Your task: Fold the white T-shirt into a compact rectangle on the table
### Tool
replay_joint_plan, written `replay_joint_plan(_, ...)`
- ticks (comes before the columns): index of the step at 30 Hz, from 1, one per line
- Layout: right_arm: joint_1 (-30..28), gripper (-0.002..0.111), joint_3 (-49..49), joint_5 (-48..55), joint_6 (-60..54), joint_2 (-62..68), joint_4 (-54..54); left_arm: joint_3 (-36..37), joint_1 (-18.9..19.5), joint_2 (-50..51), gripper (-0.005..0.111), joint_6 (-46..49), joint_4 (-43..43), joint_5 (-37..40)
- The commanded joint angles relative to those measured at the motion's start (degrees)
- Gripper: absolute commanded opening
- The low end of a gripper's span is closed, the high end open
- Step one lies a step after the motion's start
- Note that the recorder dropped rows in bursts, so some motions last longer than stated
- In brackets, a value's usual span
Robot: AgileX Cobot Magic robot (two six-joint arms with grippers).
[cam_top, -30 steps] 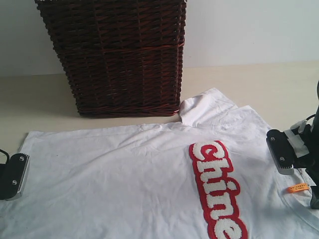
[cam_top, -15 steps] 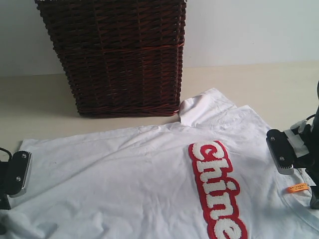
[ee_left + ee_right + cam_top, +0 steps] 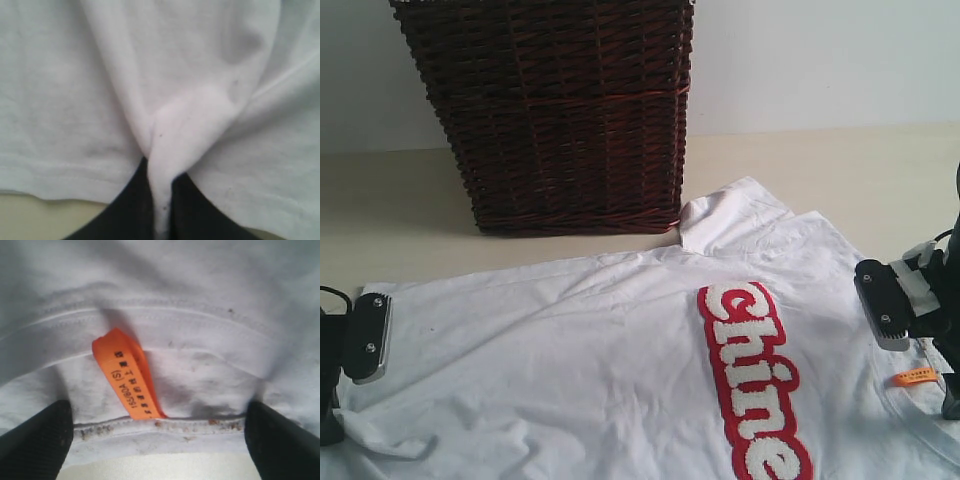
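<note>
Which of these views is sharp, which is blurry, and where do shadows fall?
Exterior view: sharp, evenly lit, the wicker basket throws a soft shadow on the table. Left wrist view: blurred, the white T-shirt out of focus. Right wrist view: orange tag fairly crisp, its print legible.

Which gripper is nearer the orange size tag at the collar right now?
Right. The right gripper sits at the collar with the orange tag between its open fingers; the left gripper pinches the hem of the white T-shirt at the opposite end.
</note>
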Motion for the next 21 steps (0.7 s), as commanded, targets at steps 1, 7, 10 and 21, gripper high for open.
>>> replay_joint_plan(1,-0.3,0.089,0.6,0.2,-0.4,1.7,1.1,0.3,-0.4,1.3,0.000,-0.4,0.9,-1.0)
replay_joint_plan(7,-0.3,0.089,0.6,0.2,-0.4,1.7,1.2,0.3,-0.4,1.3,0.000,-1.8,0.9,-1.0)
replay_joint_plan(10,-0.3,0.089,0.6,0.2,-0.4,1.7,2.2,0.3,-0.4,1.3,0.000,-1.8,0.9,-1.0)
replay_joint_plan(21,-0.3,0.089,0.6,0.9,0.0,2.0,6.3,0.3,-0.4,1.3,0.000,-1.9,0.9,-1.0)
